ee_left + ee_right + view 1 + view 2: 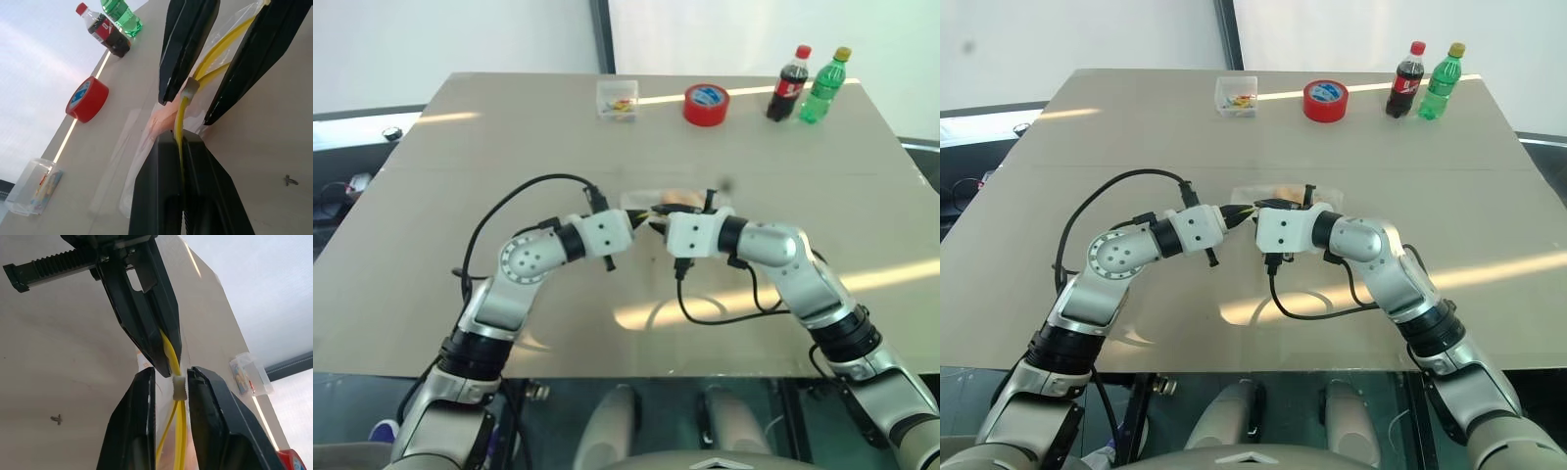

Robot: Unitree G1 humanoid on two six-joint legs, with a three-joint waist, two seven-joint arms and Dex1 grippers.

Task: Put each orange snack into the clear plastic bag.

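Note:
The clear plastic bag (634,203) lies at mid-table with its yellow zip strip (182,117) lifted between my two grippers. My left gripper (181,143) is shut on the yellow strip. Facing it tip to tip, my right gripper (171,381) has closed in on the white slider (180,389) of the strip. One orange snack (680,199) shows through the plastic, inside the bag just beyond the fingertips. In the head views the two grippers meet above the bag's near edge, the left gripper (641,221) beside the right gripper (659,224).
Along the far edge stand a small clear box (618,99), a red tape roll (706,104), a cola bottle (789,84) and a green bottle (823,86). Black cables loop off both wrists over the near tabletop (431,245).

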